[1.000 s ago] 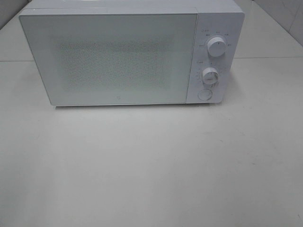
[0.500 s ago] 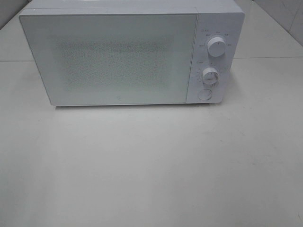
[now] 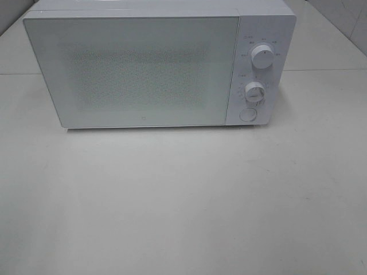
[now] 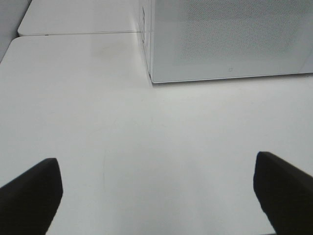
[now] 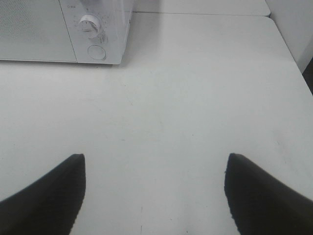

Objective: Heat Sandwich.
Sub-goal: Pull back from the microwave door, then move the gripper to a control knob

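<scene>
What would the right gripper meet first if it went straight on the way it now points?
Probably only the bare table: ahead of the open right gripper the way looks free. The microwave stands off to one side, though depth is unclear.

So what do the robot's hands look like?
The left gripper and the right gripper each show just two plain black fingers with blunt, wedge-shaped tips. No cables or markings are visible, and the arms themselves are out of view.
</scene>
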Available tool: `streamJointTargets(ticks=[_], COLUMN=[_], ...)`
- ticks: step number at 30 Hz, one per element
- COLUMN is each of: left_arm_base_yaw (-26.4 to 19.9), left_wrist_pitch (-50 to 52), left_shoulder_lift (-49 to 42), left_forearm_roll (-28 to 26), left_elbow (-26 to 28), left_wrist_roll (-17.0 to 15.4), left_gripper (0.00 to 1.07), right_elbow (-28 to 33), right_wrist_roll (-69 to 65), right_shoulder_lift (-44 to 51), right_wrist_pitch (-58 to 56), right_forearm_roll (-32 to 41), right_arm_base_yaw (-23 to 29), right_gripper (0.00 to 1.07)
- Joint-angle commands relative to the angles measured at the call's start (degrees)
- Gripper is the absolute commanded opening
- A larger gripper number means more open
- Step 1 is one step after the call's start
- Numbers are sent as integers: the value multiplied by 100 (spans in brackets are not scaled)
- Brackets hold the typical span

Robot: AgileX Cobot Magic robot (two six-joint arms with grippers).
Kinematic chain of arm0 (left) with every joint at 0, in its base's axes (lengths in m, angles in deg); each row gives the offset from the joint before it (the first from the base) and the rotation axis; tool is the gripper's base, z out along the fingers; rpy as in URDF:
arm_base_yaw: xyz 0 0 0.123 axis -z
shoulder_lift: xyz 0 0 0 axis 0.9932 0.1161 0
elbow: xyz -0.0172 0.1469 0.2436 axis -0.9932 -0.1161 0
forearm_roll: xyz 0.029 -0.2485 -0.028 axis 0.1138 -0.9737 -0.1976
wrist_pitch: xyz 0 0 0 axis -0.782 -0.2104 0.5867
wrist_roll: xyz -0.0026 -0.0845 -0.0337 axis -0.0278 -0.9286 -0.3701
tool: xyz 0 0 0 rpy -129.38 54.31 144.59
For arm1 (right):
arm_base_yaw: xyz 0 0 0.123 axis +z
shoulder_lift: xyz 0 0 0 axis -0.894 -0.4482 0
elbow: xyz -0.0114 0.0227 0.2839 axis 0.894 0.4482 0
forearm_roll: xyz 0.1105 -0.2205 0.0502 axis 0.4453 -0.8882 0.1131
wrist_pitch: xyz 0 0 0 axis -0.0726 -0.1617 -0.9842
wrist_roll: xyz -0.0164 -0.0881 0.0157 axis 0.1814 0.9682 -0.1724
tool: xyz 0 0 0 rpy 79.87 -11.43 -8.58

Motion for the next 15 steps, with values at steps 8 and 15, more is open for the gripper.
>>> streamJointTargets(ticks=[8, 15], left_arm_base_yaw=[-23, -23], left_wrist_pitch=[92, 92], left_shoulder_lift=[-155, -155], left_forearm_roll=[-29, -29], left_elbow=[6, 6], left_wrist_roll=[-23, -23], left_gripper=[104, 104], right_elbow=[-298, -298], right_wrist_roll=[0, 0], right_shoulder_lift=[-647, -1249], right_wrist_pitch=[584, 1255], right_forearm_roll=[-11, -11], right_arm_base_yaw=[-23, -23], right_gripper=[76, 76])
